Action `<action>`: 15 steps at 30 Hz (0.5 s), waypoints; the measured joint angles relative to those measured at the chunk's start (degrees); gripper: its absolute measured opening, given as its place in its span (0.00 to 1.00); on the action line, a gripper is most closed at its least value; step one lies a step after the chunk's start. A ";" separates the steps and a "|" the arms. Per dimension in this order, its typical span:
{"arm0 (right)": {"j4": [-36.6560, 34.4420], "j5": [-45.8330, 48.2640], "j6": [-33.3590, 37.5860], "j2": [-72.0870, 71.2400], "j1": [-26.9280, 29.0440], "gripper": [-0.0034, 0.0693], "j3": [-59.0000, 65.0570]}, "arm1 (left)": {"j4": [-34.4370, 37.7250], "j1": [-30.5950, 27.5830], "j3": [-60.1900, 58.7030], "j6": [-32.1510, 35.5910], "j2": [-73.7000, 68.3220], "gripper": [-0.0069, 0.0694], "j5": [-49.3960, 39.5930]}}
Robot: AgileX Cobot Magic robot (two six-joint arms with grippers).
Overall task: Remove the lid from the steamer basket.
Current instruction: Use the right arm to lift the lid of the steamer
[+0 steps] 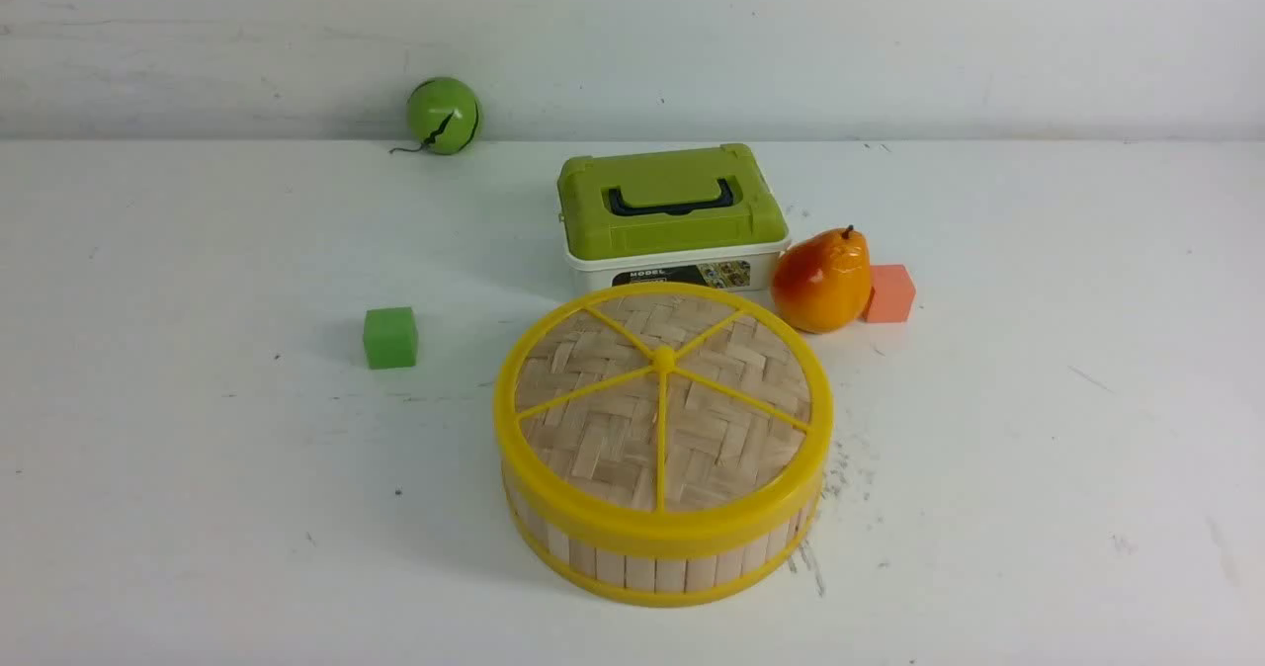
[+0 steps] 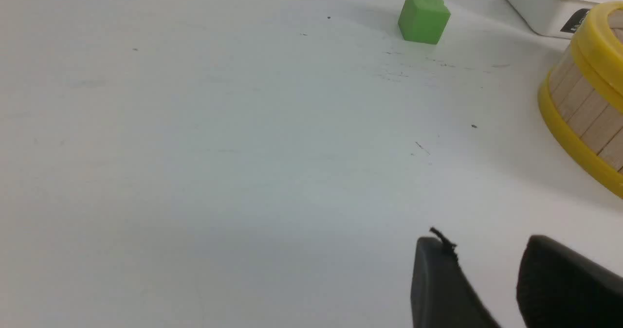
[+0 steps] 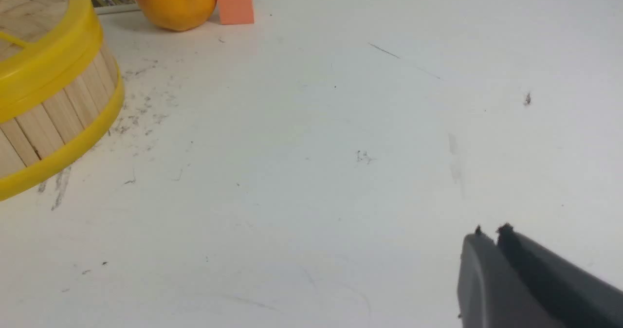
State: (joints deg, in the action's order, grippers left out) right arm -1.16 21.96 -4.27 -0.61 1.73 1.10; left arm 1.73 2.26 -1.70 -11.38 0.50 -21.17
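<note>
The lid sits flat on the steamer basket, mid-table, just in front of a green-topped box. My left gripper hangs slightly parted and my right gripper pressed together, both empty and apart from the basket.

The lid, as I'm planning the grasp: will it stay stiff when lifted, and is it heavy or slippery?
The lid probably stays stiff: a thick yellow rim and five spokes brace the weave. Likely light, being woven bamboo and plastic. The smooth rim may be slippery; the central knob looks small.
</note>
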 joint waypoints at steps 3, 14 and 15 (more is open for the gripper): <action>0.00 0.00 0.00 0.00 0.00 0.10 0.00 | 0.00 0.00 0.00 0.00 0.00 0.40 0.00; 0.05 0.00 0.00 0.00 0.00 0.12 0.00 | 0.00 0.00 0.00 0.00 0.00 0.40 0.00; 0.05 0.00 0.00 0.00 0.00 0.12 0.00 | 0.00 0.00 0.00 0.00 0.00 0.40 0.00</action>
State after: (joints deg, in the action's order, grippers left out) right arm -1.11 21.96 -4.27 -0.61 1.73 1.10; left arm 1.73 2.26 -1.70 -11.38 0.50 -21.17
